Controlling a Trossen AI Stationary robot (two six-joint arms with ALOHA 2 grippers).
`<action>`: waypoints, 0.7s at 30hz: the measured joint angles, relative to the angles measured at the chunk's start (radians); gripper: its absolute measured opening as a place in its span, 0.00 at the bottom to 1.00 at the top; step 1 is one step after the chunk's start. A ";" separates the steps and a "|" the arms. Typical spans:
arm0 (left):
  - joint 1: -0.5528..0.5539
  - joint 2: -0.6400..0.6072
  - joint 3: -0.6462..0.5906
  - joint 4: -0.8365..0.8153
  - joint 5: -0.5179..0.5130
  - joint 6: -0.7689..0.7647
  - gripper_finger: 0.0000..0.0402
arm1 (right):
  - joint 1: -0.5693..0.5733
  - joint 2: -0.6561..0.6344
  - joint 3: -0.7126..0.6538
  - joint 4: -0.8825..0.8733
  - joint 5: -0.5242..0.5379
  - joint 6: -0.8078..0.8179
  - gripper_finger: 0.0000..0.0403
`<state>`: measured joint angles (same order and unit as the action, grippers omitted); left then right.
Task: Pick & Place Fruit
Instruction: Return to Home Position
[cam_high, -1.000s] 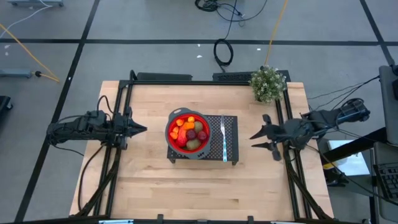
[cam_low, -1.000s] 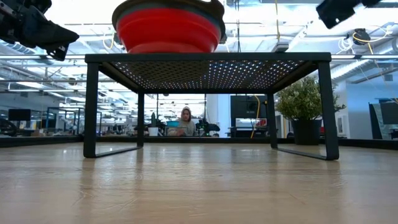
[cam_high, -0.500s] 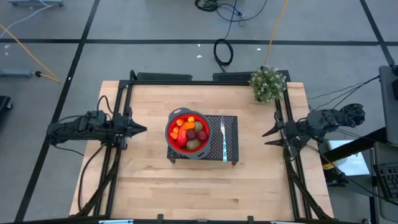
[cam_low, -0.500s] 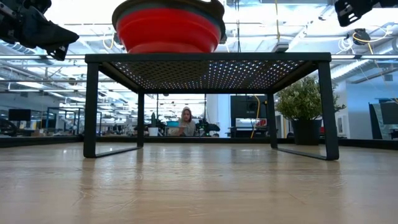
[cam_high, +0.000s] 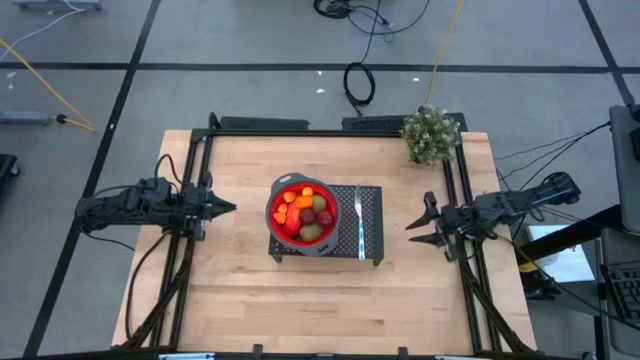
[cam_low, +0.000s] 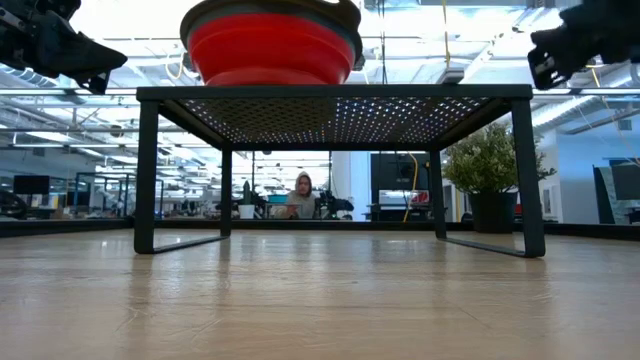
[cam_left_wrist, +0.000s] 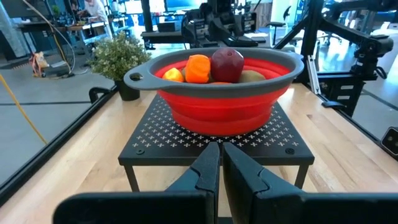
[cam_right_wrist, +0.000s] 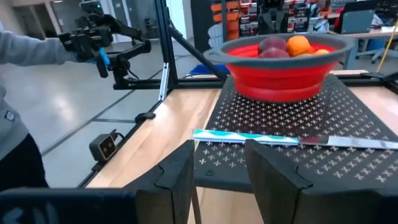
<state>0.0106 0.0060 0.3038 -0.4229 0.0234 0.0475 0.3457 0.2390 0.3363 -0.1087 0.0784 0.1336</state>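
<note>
A red collapsible bowl (cam_high: 303, 211) with a grey rim holds the fruit (cam_high: 308, 210): orange, dark red and brown pieces. It stands on a black perforated stand (cam_high: 370, 240) at the table's middle. My left gripper (cam_high: 228, 208) hovers shut left of the stand, pointing at the bowl (cam_left_wrist: 224, 102). My right gripper (cam_high: 414, 228) hovers open and empty right of the stand, pointing level at it (cam_right_wrist: 221, 168). A thin utensil (cam_right_wrist: 261, 138) lies on the stand beside the bowl.
A leafy potted plant (cam_high: 431, 134) stands at the table's far right corner. Black frame rails (cam_high: 195, 170) run along both sides of the table. A person's grey sleeve (cam_right_wrist: 25, 50) shows beyond the table, and another person sits far off in the room (cam_low: 300, 195).
My right gripper has come down, first drawing back toward the table's right edge, then reaching toward the stand again. It has tipped toward level, and its fingers stay apart. The left arm, bowl and fruit have kept still.
</note>
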 joint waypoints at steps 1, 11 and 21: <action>0.000 0.000 0.000 0.000 0.000 0.000 0.05 | -0.005 0.000 -0.016 0.016 -0.001 0.000 0.34; 0.000 0.000 0.000 0.002 -0.025 -0.003 0.05 | -0.113 -0.044 -0.068 0.045 -0.002 -0.003 0.34; 0.000 0.000 0.000 0.002 -0.025 -0.003 0.05 | -0.182 -0.198 -0.068 -0.055 -0.004 -0.007 0.34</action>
<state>0.0109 0.0060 0.3038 -0.4213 -0.0013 0.0444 0.1633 0.0406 0.2680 -0.1637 0.0743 0.1266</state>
